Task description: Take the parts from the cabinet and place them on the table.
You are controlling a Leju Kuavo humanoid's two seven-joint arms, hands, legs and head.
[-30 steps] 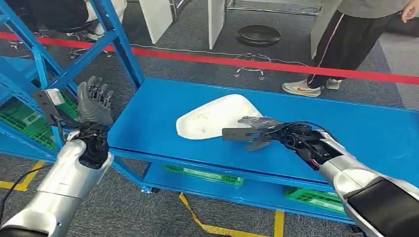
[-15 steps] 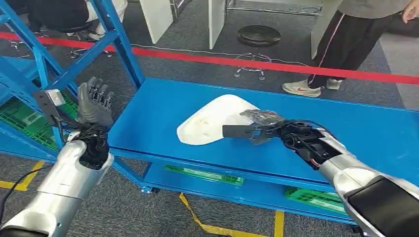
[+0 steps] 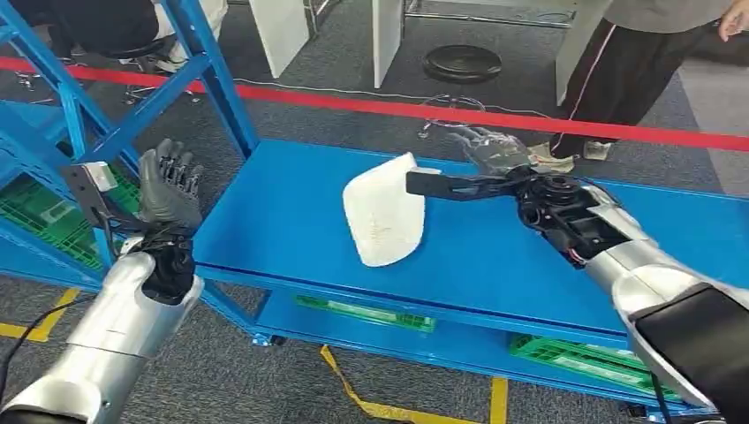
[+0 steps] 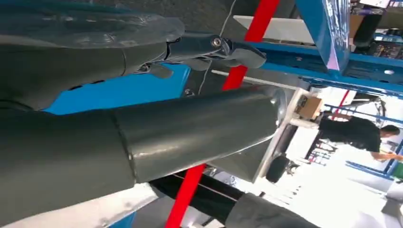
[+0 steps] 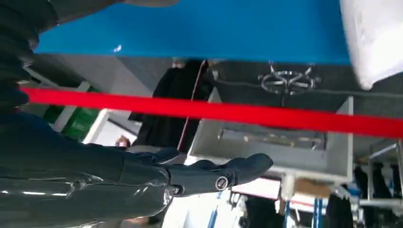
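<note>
A white plastic part (image 3: pixel 384 216) lies on the blue table (image 3: pixel 265 221), its narrow end toward the front edge. My right hand (image 3: pixel 490 163) hovers just beyond the part's far right corner, fingers stretched out and holding nothing. The right wrist view shows that hand (image 5: pixel 204 175) spread flat in the air, with the white part (image 5: pixel 375 38) apart from it. My left hand (image 3: pixel 168 185) is raised off the table's left end beside the blue cabinet frame (image 3: pixel 212 79), fingers spread upward and empty. Its thumb and fingers (image 4: pixel 214 47) also appear spread in the left wrist view.
Green crates (image 3: pixel 44 216) sit in the cabinet at left, and more green crates (image 3: pixel 565 353) lie on the table's lower shelf. A red tape line (image 3: pixel 397 110) crosses above the floor behind the table. A person (image 3: pixel 618 79) stands at the far right, near a black round stool (image 3: pixel 461 62).
My right hand lifted off the white part and swung up toward the table's far side, now open. The part turned roughly in place. My left hand stayed put.
</note>
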